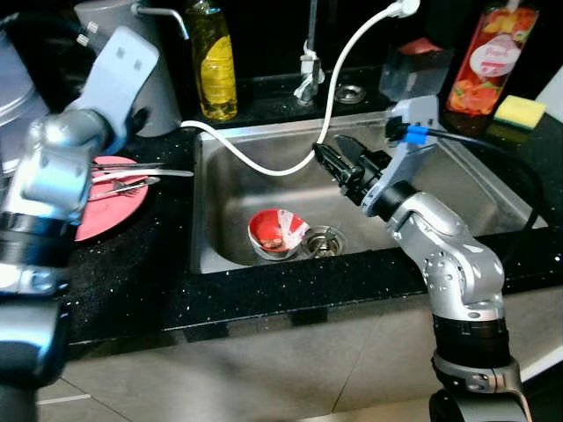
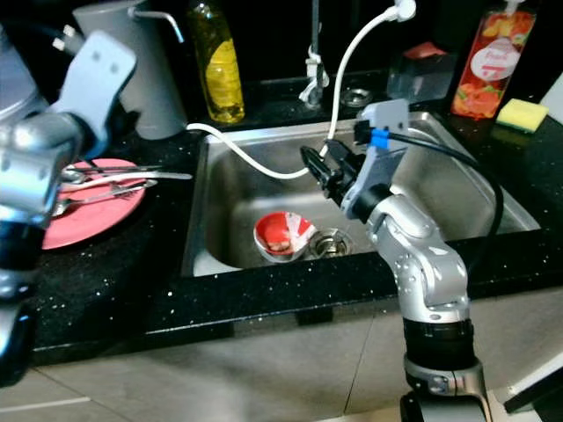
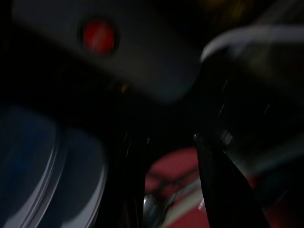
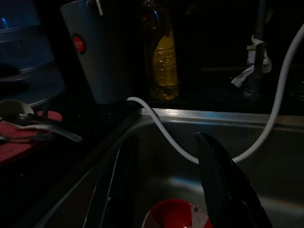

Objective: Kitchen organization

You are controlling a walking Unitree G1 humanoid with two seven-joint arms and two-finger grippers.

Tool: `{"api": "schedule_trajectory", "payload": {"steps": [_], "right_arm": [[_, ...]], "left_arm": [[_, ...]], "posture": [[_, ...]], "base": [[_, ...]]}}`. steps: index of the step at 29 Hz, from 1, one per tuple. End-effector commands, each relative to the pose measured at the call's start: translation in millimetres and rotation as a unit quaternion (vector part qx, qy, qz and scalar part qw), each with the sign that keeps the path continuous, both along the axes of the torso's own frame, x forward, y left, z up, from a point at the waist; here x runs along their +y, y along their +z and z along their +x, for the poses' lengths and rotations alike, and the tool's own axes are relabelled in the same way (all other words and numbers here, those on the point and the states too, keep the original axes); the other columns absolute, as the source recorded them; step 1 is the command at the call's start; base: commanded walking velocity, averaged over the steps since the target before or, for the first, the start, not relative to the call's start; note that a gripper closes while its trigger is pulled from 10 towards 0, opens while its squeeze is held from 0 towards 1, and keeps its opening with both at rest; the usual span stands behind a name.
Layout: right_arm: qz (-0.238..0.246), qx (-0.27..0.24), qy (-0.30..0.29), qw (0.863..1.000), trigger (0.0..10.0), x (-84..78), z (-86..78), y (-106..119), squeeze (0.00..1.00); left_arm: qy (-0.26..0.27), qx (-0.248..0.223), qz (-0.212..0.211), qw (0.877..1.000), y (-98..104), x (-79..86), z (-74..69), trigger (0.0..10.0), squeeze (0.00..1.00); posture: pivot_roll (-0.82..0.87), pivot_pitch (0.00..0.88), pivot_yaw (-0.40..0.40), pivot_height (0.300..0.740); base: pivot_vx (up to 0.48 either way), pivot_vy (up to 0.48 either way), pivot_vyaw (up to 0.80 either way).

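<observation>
A red and white bowl [image 1: 277, 233] lies on the bottom of the steel sink [image 1: 220, 189], next to the drain [image 1: 323, 240]. My right gripper [image 1: 332, 156] hovers above the sink, up and to the right of the bowl. It is open with nothing between its fingers [image 4: 223, 190]. In the right wrist view the bowl [image 4: 175, 216] sits below the gap. On the counter left of the sink, a pink plate [image 1: 110, 215] holds a spoon and other cutlery [image 1: 132, 176]. My left arm is raised over that plate. In the blurred left wrist view my left gripper [image 3: 171, 190] is open above the plate [image 3: 175, 171].
A white hose [image 1: 264, 165] loops from the tap across the sink, close to my right gripper. A grey jug [image 1: 154, 83] and a yellow bottle [image 1: 214, 61] stand behind the plate. A red soap bottle [image 1: 488, 61], a yellow sponge [image 1: 519, 111] and a clear container [image 1: 415, 69] are at the back right.
</observation>
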State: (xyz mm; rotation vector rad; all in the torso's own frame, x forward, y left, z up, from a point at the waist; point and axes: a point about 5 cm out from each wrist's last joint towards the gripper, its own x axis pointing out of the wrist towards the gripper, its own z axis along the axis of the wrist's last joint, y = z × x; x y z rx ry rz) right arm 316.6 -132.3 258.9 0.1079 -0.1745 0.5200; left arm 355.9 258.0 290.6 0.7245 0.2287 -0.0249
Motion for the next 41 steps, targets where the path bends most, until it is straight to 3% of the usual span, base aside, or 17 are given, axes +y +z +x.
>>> {"api": "schedule_trajectory", "payload": {"steps": [1, 5, 7, 8, 9, 14, 20, 24, 29, 30, 32, 36, 41], "right_arm": [[0.001, 0.001, 0.005, 1.0, 10.0, 2.8, 1.0, -1.3, 0.0], [0.002, 0.007, 0.012, 1.0, 10.0, 6.7, 1.8, -4.5, 0.0], [0.002, 0.007, 0.013, 1.0, 10.0, 7.1, 1.9, -4.9, 0.0], [0.003, 0.009, 0.015, 1.0, 10.0, 8.0, 2.3, -5.5, 0.0], [0.003, 0.009, 0.015, 1.0, 10.0, 8.0, 2.3, -5.5, 0.0], [0.005, 0.014, 0.022, 1.0, 10.0, 11.0, 4.3, -7.7, 0.0], [0.008, 0.019, 0.026, 0.999, 10.0, 13.9, 5.9, -10.9, 0.0], [0.008, 0.018, 0.034, 0.999, 10.0, 16.6, 8.8, -9.7, 0.0], [0.004, 0.011, 0.05, 0.999, 10.0, 19.9, 10.0, -6.1, 0.0], [-0.002, 0.004, 0.09, 0.996, 10.0, 25.9, 3.2, -5.4, 0.0], [-0.005, -0.002, 0.117, 0.993, 10.0, 29.9, -2.6, -4.7, 0.0], [-0.026, -0.023, 0.227, 0.973, 10.0, 46.5, -27.3, -4.2, 0.0], [-0.031, -0.015, 0.234, 0.972, 10.0, 53.6, -26.6, -7.9, 0.0]], "left_arm": [[0.007, 0.002, 0.024, 1.0, 5.3, 5.9, -4.5, 10.0, 0.0], [0.068, 0.035, 0.031, 0.997, -14.5, 32.3, -14.1, 10.0, 0.0], [0.076, 0.04, 0.036, 0.996, -17.3, 35.6, -15.3, 10.0, 0.0], [0.111, 0.046, 0.041, 0.992, -22.9, 49.6, -18.8, 10.0, 0.0], [0.111, 0.046, 0.041, 0.992, -22.9, 49.6, -18.8, 10.0, 0.0], [0.208, 0.076, 0.076, 0.972, -37.6, 95.8, -38.6, 10.0, 0.0], [0.242, 0.103, 0.085, 0.961, -42.5, 120.3, -55.5, 10.0, 0.0], [0.224, 0.116, 0.066, 0.965, -50.8, 115.1, -55.5, 10.0, 0.0], [0.208, 0.068, 0.092, 0.971, -35.7, 106.3, -49.2, 10.0, 0.0], [0.182, 0.051, 0.033, 0.981, -24.6, 92.8, -45.6, 10.0, 0.0], [0.166, 0.049, 0.012, 0.985, -19.7, 86.7, -45.2, 10.0, 0.0], [0.11, 0.075, -0.001, 0.991, -13.4, 73.1, -49.0, 10.0, 0.0], [0.088, 0.114, -0.001, 0.99, -32.4, 70.4, -50.8, 10.0, 0.0]], "posture": [[0.07, 0.0, 0.052, 0.74], [0.09, 0.0, 0.048, 0.74], [0.09, 0.0, 0.048, 0.74], [0.1, 0.001, 0.042, 0.74], [0.1, 0.001, 0.042, 0.74], [0.11, 0.019, 0.038, 0.74], [0.14, 0.015, 0.029, 0.74], [0.15, 0.014, 0.023, 0.74], [0.15, 0.018, 0.019, 0.74], [0.15, 0.018, 0.016, 0.74], [0.15, 0.018, 0.016, 0.74], [0.15, 0.017, 0.017, 0.74], [0.15, 0.018, 0.02, 0.74]], "base": [[0.0, 0.0, 0.0], [0.0, 0.0, 0.0], [0.0, 0.0, 0.0], [0.0, 0.0, 0.0], [0.0, 0.0, 0.0], [0.0, 0.0, 0.0], [0.0, 0.0, 0.0], [0.0, 0.0, 0.0], [0.0, 0.0, 0.0], [0.0, 0.0, 0.0], [0.0, 0.0, 0.0], [0.0, 0.0, 0.0], [0.0, 0.0, 0.0]]}}
